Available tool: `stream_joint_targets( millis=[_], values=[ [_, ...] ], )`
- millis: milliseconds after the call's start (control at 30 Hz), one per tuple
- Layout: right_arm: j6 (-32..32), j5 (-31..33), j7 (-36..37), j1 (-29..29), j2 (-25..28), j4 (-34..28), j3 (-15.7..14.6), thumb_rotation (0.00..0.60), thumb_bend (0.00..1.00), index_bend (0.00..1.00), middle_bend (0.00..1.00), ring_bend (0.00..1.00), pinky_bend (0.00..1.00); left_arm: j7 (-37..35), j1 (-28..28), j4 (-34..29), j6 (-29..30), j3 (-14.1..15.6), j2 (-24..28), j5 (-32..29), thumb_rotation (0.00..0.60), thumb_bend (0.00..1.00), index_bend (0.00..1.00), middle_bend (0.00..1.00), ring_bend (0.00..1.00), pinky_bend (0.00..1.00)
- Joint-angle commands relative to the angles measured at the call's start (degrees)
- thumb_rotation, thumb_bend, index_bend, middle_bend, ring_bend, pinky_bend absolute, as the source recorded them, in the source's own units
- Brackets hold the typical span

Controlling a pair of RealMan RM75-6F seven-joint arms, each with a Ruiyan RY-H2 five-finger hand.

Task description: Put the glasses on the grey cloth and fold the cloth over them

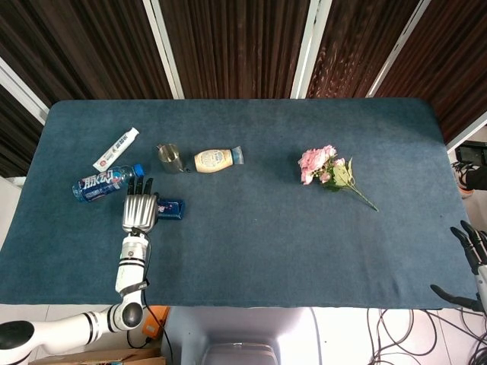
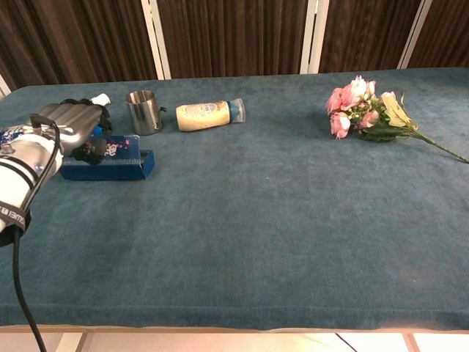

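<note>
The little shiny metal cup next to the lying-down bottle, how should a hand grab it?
Probably around its round wall, below the rim. The small shiny metal cup stands upright with its mouth open upward, so a sideways wrap suits it. Its little handle seems to stick out toward the cream squeeze bottle lying beside it, so coming from the front or the cup's other side, where the left hand is, looks easier.

White arm w/ black cable, silver-black robot hand
</note>
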Motion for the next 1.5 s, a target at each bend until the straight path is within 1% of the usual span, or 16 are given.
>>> stream_joint_targets(
  millis=[33, 500, 700, 900, 1033, 1067, 1133, 1200, 1267, 1300, 1367, 1400, 1500],
  values=[
    [0.0, 0.1, 0.2, 0.0, 0.1, 0.1, 0.0, 0.6, 0.13, 0.0, 0.0, 0.0, 0.0, -0.8, -1.1, 2.9, -1.5, -1.2, -1.1, -0.8, 0.6, 0.6, 0.59, 0.13, 0.04, 0.04],
    [-0.1, 0.6, 0.6, -0.1, 0.3, 0.1, 0.2, 0.6, 0.13, 0.0, 0.0, 0.0, 0.0, -3.2, -3.7, 11.1, -5.1, -3.1, -4.4, -1.1, 0.6, 0.57, 0.58, 0.14, 0.04, 0.04],
    [-0.1, 1.0, 1.3, -0.2, 0.6, 0.3, 0.3, 0.6, 0.13, 0.0, 0.0, 0.0, 0.0, -4.0, -4.5, 14.7, -6.4, -3.5, -5.9, -1.2, 0.6, 0.56, 0.55, 0.13, 0.05, 0.04],
    [-0.1, 1.2, 1.4, -0.3, 0.6, 0.3, 0.4, 0.6, 0.13, 0.0, 0.0, 0.0, 0.0, -4.5, -4.8, 17.0, -7.7, -3.7, -6.7, -1.4, 0.6, 0.54, 0.43, 0.12, 0.05, 0.04],
    [-0.1, 1.1, 1.2, -0.4, 0.6, 0.2, 0.3, 0.6, 0.13, 0.0, 0.0, 0.0, 0.0, -5.3, -5.0, 18.1, -7.9, -3.9, -6.8, -0.9, 0.6, 0.49, 0.29, 0.11, 0.05, 0.04],
    [-0.1, 1.1, 1.2, -0.4, 0.6, 0.2, 0.3, 0.6, 0.13, 0.0, 0.0, 0.0, 0.0, -5.6, -5.0, 18.4, -7.8, -4.0, -6.9, -0.7, 0.6, 0.48, 0.27, 0.11, 0.05, 0.04],
    [-0.2, 1.0, 1.0, -0.3, 0.6, 0.2, 0.3, 0.6, 0.13, 0.0, 0.0, 0.0, 0.0, -6.6, -5.1, 19.1, -7.6, -4.1, -7.0, 0.0, 0.6, 0.46, 0.22, 0.1, 0.05, 0.04],
    [-0.4, 1.0, 0.8, -0.3, 0.6, 0.2, 0.3, 0.6, 0.13, 0.0, 0.0, 0.0, 0.0, -9.0, -4.9, 19.4, -7.0, -4.1, -7.0, 1.5, 0.6, 0.46, 0.19, 0.09, 0.05, 0.04],
    [-0.5, 1.1, 0.6, -0.2, 0.6, 0.1, 0.3, 0.6, 0.13, 0.0, 0.0, 0.0, 0.0, -11.7, -4.5, 18.7, -6.5, -4.0, -6.5, 3.2, 0.6, 0.44, 0.16, 0.09, 0.05, 0.04],
    [-0.6, 1.1, 0.4, -0.2, 0.5, 0.1, 0.3, 0.6, 0.13, 0.0, 0.0, 0.0, 0.0, -13.2, -4.1, 17.3, -6.5, -3.9, -5.8, 4.0, 0.6, 0.44, 0.16, 0.09, 0.05, 0.04],
    [-0.7, 1.1, 0.3, -0.1, 0.5, 0.0, 0.3, 0.6, 0.13, 0.0, 0.0, 0.0, 0.0, -14.7, -3.2, 13.5, -7.2, -4.0, -3.9, 4.2, 0.6, 0.42, 0.15, 0.08, 0.04, 0.04],
    [-0.7, 1.0, 0.3, -0.1, 0.5, -0.1, 0.3, 0.6, 0.13, 0.0, 0.0, 0.0, 0.0, -15.3, -2.6, 10.1, -7.9, -4.1, -2.2, 4.0, 0.596, 0.41, 0.15, 0.07, 0.03, 0.04],
    [-0.6, 0.9, 0.1, -0.2, 0.5, -0.2, 0.2, 0.6, 0.13, 0.0, 0.0, 0.0, 0.0, -14.3, -1.3, 1.2, -9.8, -3.6, 2.8, 2.7, 0.529, 0.37, 0.13, 0.04, 0.0, 0.04]
  ],
)
